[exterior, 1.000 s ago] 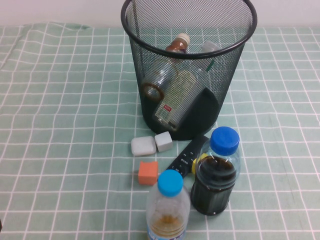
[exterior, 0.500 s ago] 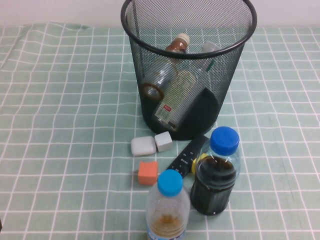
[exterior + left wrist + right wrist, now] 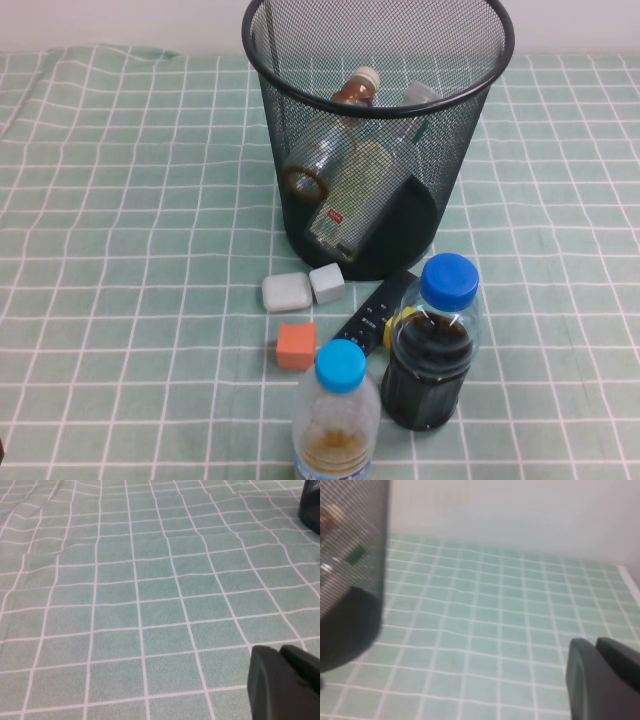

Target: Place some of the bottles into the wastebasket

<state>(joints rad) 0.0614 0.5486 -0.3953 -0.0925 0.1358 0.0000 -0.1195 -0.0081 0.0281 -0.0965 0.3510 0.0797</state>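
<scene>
The black wire-mesh wastebasket (image 3: pixel 300 60) stands at the back middle of the table. Inside it lean a beige-capped bottle with a brown neck (image 3: pixel 355 88) and a white-capped bottle (image 3: pixel 418 95); a green-and-red label shows through the mesh. Neither gripper shows in the high view. In the left wrist view my left gripper (image 3: pixel 280 650) is shut and empty, low over bare cloth, with the basket's base (image 3: pixel 312 505) far off. In the right wrist view my right gripper (image 3: pixel 595 642) is shut and empty, with the basket (image 3: pixel 350 580) off to one side.
In front of the basket stand a blue-capped bottle of dark liquid (image 3: pixel 432 345) and a blue-capped clear bottle (image 3: pixel 337 420). A black remote (image 3: pixel 372 312), a white block (image 3: pixel 285 292), a grey block (image 3: pixel 327 283) and an orange block (image 3: pixel 296 345) lie there. Green checked cloth (image 3: pixel 130 250) covers the table.
</scene>
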